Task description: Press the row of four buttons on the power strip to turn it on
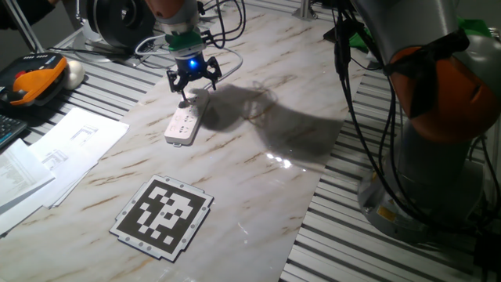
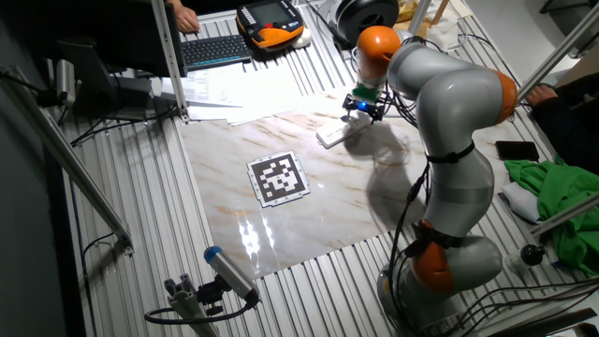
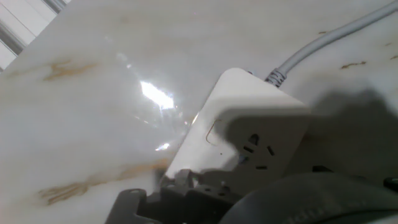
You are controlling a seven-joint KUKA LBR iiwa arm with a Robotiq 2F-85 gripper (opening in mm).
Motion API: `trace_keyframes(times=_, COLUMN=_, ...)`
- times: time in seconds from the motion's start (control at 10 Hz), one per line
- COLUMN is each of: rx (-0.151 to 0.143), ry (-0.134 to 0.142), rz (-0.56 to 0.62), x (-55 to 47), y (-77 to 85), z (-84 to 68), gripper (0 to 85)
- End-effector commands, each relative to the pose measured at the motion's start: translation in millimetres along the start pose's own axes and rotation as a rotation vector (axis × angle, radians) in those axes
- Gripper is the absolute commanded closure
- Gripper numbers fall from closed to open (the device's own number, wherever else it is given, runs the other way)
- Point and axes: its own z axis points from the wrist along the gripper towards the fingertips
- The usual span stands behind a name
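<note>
The white power strip point(image 1: 182, 124) lies on the marble tabletop point(image 1: 258, 180), its white cable point(image 3: 329, 40) leading off from the far end. My gripper point(image 1: 186, 97) hangs over that far end, its tip at or just above the strip's top; contact is unclear. The other fixed view shows the power strip point(image 2: 330, 137) just left of the gripper point(image 2: 363, 107). In the hand view the power strip point(image 3: 249, 130) fills the middle, with socket holes and one faint button outline. Dark gripper parts point(image 3: 180, 196) cover its near end. The first fixed view shows a wide gap between the fingertips.
A black-and-white marker board point(image 1: 163, 216) lies nearer the table's front. Papers point(image 1: 55, 153) and an orange-black pendant point(image 1: 31, 78) sit to the left. The arm's base point(image 1: 438, 117) stands at the right. A keyboard point(image 2: 213, 49) and green cloth point(image 2: 552, 197) lie off the marble.
</note>
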Motion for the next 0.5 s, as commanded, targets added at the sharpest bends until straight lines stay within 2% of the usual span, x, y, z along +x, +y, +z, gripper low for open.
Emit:
trace_keyframes(times=0.0, rx=-0.004, ry=0.004, rz=0.000, x=-0.9, y=-0.8, z=1.5, gripper=0.0)
trace_keyframes(times=0.4, rx=-0.010, ry=0.013, rz=-0.002, x=-3.8, y=-4.6, z=6.8, gripper=0.0)
